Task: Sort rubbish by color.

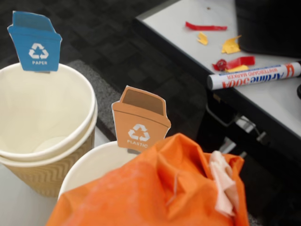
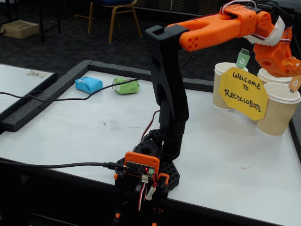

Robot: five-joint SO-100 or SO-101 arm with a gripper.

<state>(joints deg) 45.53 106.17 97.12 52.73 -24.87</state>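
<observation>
My end effector (image 2: 288, 60) held orange bundle (image 1: 155, 188) above plastic-tag cup (image 1: 94, 165); jaws closed on it. Needed centering over rim before release.

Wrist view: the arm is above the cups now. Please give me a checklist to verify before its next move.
1. Orange crumpled piece over PLASTIC-tag cup: ok.
2. Gripper grip state: ok, closed on the orange piece.
3. PAPER-tag cup free inside: ok.
4. Blue bundle and green bundle sorted: not ok, both lie on the table.
5. Black cable clear of bundles: not ok, it passes close beside them.
</observation>
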